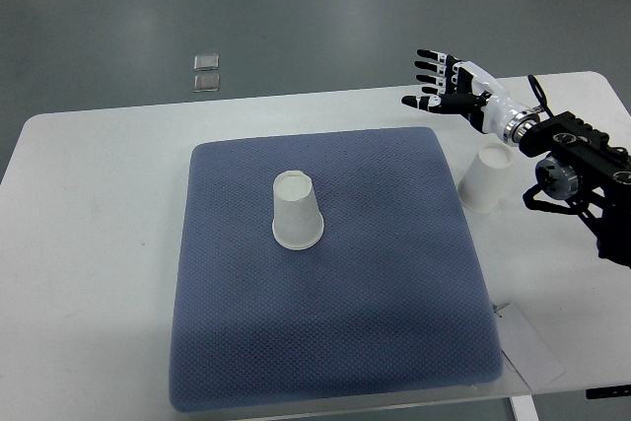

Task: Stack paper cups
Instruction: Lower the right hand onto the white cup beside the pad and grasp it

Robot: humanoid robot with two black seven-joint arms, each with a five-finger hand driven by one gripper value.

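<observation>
White paper makes up both cups: one upside-down white paper cup [297, 210] stands on its rim a little left of the middle of the blue-grey textured fabric mat [325, 342], its narrow base pointing up. A second white paper cup [486, 176] sits off the mat, just beside its right edge on the bare tabletop, also inverted and leaning slightly, with the robot's forearm passing just over its far side. The right hand [442, 81], black-jointed with a white back, hangs above the table's far right part, beyond and a little left of that second cup and well apart from the one on the mat; its fingers are spread and extended toward the left, holding nothing. Its arm, a black frame with cables, comes in from the right edge. The mat lies on a white rounded-corner table [89, 273], which stands on a grey smooth floor [296, 7]. On that floor, beyond the table's far edge, lie two small clear square pieces [206, 72], one just behind the other. Near the table's near right corner a flat white paper sheet [532, 347] rests beside the mat.
</observation>
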